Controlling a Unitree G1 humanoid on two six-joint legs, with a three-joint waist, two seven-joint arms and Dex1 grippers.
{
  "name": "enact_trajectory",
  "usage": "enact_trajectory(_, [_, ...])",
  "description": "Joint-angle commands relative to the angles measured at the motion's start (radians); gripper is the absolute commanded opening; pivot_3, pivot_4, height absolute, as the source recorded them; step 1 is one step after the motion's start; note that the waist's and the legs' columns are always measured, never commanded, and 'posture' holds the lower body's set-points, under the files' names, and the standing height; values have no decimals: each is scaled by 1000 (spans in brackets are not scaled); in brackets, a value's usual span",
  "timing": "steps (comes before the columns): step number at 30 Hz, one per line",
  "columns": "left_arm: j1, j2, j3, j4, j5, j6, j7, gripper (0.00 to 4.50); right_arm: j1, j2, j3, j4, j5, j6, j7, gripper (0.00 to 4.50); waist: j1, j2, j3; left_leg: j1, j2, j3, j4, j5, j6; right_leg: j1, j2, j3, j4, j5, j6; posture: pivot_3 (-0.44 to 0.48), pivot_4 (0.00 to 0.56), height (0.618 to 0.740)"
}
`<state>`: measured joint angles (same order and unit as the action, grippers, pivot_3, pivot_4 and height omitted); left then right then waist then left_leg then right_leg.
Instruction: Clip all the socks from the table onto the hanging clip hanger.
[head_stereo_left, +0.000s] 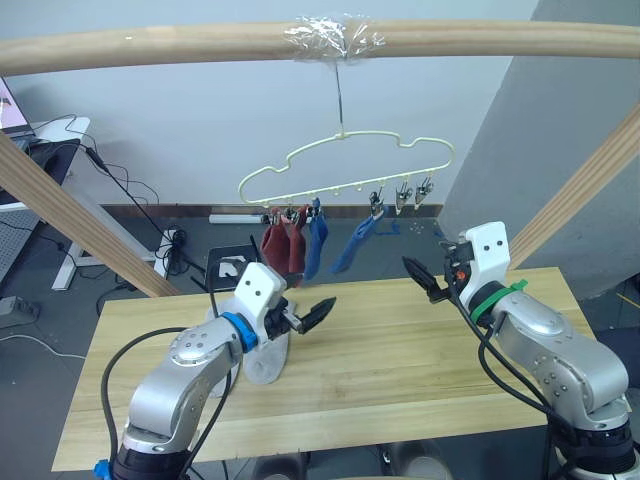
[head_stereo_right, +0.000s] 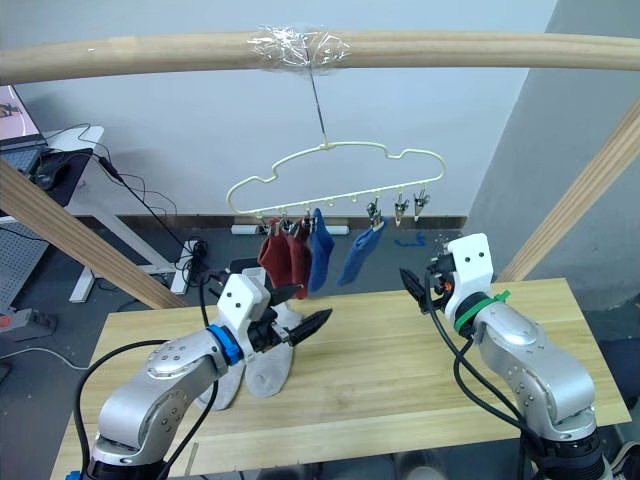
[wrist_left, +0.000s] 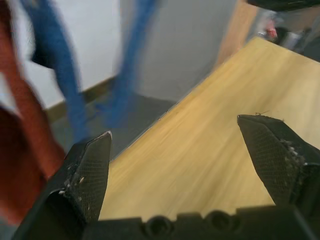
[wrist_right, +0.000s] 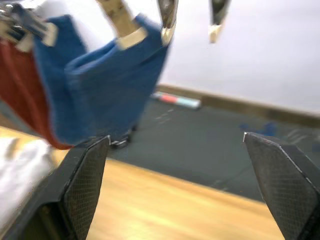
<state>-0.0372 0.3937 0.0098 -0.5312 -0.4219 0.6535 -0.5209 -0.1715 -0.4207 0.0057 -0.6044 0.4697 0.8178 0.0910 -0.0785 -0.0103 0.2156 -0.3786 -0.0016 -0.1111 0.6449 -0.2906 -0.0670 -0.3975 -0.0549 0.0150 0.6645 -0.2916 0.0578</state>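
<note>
The pale yellow clip hanger (head_stereo_left: 345, 165) hangs by its hook from the top beam. Two rust red socks (head_stereo_left: 283, 245) and two blue socks (head_stereo_left: 318, 240) (head_stereo_left: 352, 247) are clipped along its left and middle. Two metal clips (head_stereo_left: 402, 193) at its right end hold nothing. Two light grey socks (head_stereo_right: 272, 368) lie on the table (head_stereo_left: 400, 370), partly under my left arm. My left gripper (head_stereo_left: 312, 312) is open and empty just above them, pointing toward the hung socks. My right gripper (head_stereo_left: 425, 280) is open and empty over the table's far edge, below the free clips.
Round wooden beams (head_stereo_left: 70, 215) slant up on both sides, and one crosses overhead (head_stereo_left: 180, 45). Beyond the table, on the floor, are cables (head_stereo_left: 170, 250), a desk (head_stereo_left: 40, 160) at far left and a white power strip (head_stereo_left: 235, 217) by the wall.
</note>
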Motion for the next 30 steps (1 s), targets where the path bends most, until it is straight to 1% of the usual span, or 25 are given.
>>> enact_trajectory(1, [41, 45, 9, -95, -27, -19, -36, 4500, 1, 17, 48, -17, -121, -97, -37, 3272, 0, 0, 0, 0, 0, 0, 0, 1, -1, 0, 0, 1, 0, 0, 0, -52, 210, 740])
enact_trajectory(2, [46, 58, 8, -97, -36, -14, -50, 4500, 1, 22, 60, -15, -146, -113, -39, 3272, 2, 0, 0, 0, 0, 0, 0, 1, -3, 0, 0, 1, 0, 0, 0, -52, 210, 740])
enact_trajectory(4, [56, 47, 40, -96, -91, -34, -71, 4500, -2, 49, 80, -10, -175, -150, -40, 3272, 5, 0, 0, 0, 0, 0, 0, 2, -3, -1, 0, 1, 0, 0, 0, -41, 206, 740])
enact_trajectory(8, [67, 44, 49, -92, -106, -74, -82, 4500, -16, 96, 97, 9, -218, -194, -29, 3272, 18, 0, 0, 0, 0, 0, 0, 1, -1, -1, 0, 1, 0, 0, 0, -41, 206, 740])
enact_trajectory(9, [67, 37, 49, -93, -109, -80, -75, 4500, -26, 100, 107, 17, -231, -203, -23, 2899, 21, 0, 0, 0, 0, 0, 0, 1, -1, -1, 0, 1, 0, 0, 0, -41, 206, 740])
enact_trajectory(10, [69, 31, 46, -96, -111, -85, -67, 4500, -35, 106, 113, 25, -242, -210, -20, 2713, 23, 0, 0, 0, 0, 0, 0, 1, -1, -1, 0, 1, 0, 0, 0, -36, 200, 740])
enact_trajectory(13, [85, 26, 34, -106, -107, -90, -64, 4500, -53, 128, 112, 47, -259, -224, -17, 2713, 24, 0, 0, 0, 0, 0, 0, 1, -2, -1, 0, 1, 0, 0, 0, -30, 198, 740])
enact_trajectory(20, [112, 15, 45, -140, -181, -73, -52, 4500, -116, 192, 60, 103, -285, -258, -39, 2713, 25, -1, 0, 0, 0, 0, 1, 1, -3, -1, 0, 1, 1, 0, -1, -22, 191, 740])
enact_trajectory(30, [110, 32, 45, -144, -196, -81, -42, 4500, -133, 247, 57, 115, -314, -295, -28, 2713, 26, 0, 0, 0, 0, 1, 1, 2, -3, -1, 0, 1, 2, 1, -1, -18, 182, 740])
